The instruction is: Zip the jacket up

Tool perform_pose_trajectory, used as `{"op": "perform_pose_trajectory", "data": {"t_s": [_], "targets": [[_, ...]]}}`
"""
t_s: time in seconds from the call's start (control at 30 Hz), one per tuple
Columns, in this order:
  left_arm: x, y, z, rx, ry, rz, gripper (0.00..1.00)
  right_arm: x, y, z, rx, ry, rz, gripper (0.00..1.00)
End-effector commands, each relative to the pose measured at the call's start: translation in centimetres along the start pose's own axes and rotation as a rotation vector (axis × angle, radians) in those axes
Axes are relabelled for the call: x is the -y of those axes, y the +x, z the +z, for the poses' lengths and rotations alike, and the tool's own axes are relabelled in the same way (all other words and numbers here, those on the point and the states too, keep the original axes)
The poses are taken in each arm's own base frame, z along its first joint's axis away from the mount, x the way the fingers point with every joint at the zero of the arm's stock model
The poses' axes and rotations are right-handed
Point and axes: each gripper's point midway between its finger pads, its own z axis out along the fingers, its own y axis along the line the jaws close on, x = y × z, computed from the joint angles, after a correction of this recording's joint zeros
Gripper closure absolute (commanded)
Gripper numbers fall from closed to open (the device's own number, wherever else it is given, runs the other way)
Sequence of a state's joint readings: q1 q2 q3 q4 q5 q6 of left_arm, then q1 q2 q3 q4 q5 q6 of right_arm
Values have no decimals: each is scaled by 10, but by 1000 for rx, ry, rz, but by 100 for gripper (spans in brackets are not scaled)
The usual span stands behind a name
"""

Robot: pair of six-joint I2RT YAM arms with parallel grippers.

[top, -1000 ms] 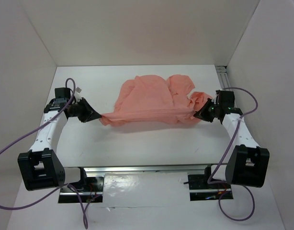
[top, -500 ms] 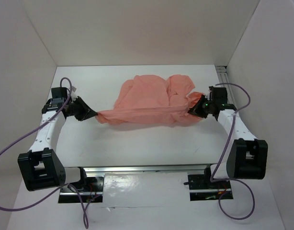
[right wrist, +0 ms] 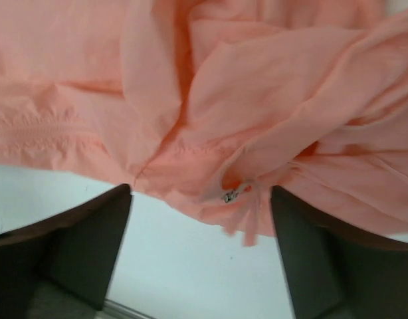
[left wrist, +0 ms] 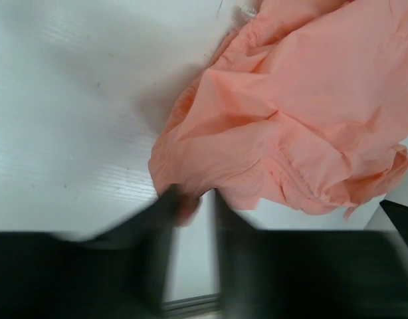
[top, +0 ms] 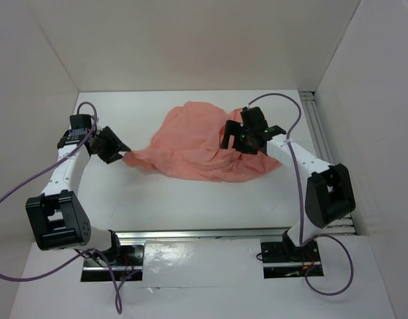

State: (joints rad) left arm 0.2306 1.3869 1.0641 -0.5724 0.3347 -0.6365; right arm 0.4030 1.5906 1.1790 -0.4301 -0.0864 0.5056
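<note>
On table (top: pixel 157 199), jacket (top: pixel 191 143) crumpled, long axis L-R; R tool (right wrist: pixel 199 198) spread; L tool (left wrist: pixel 193 201) unclear

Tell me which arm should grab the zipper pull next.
Right, most likely. The right tool is open over the jacket, and its wrist view shows the zipper pull lying in the gap between its fingers. The left tool sits at the jacket's far left corner, away from the pull.

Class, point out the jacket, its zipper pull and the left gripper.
jacket (top: pixel 191 143), top external view, middle of the crumpled fabric.
zipper pull (right wrist: pixel 229 195), right wrist view, small metal tab at the hem.
left gripper (left wrist: pixel 193 203), left wrist view, between its blurred fingertips.
</note>
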Motion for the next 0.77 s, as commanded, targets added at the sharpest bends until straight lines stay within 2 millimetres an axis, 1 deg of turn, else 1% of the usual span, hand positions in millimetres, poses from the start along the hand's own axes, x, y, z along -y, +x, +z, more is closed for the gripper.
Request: {"op": "perform_pose_trajectory", "data": {"t_s": [0.0,0.03,0.07,0.1,0.13,0.17,0.2,0.23,0.27,0.3,0.4,0.43,0.47,0.5,0.57,0.6,0.67,0.7,0.73], "targets": [[17,-25,-13,65,21,18,34,22,-41,-35,138,153,19,1],[21,-31,-18,82,19,22,20,33,-55,-47,193,211,30,0],[22,-34,-20,91,12,32,11,45,-66,-64,240,245,63,0],[27,-38,-27,113,25,42,6,53,-73,-75,269,274,77,0],[34,-44,-35,139,41,63,3,63,-77,-85,293,307,92,0],[39,-49,-45,175,49,75,3,80,-88,-103,354,368,120,0],[44,-49,-51,189,53,86,1,91,-92,-112,382,407,149,0],[52,-51,-58,211,65,102,1,102,-91,-121,395,456,172,0],[60,-47,-65,224,87,139,0,121,-96,-137,452,530,225,0],[66,-48,-71,244,95,166,0,130,-94,-143,468,564,253,0],[83,-36,-83,242,155,238,0,154,-84,-155,491,644,310,0],[92,-27,-84,222,207,271,0,157,-81,-154,493,657,323,0],[95,-19,-84,203,224,289,0,160,-74,-152,479,664,320,0],[97,-18,-88,206,238,295,0,161,-70,-152,476,666,320,0],[108,-5,-97,207,297,359,0,163,-67,-148,471,669,319,0],[109,1,-97,200,305,368,0,165,-70,-149,484,669,336,0],[113,7,-105,214,333,397,0,164,-67,-148,478,657,336,0],[112,12,-105,203,339,397,0,164,-65,-145,470,649,326,0],[116,13,-105,203,359,420,0,163,-68,-145,480,643,327,0]]}}
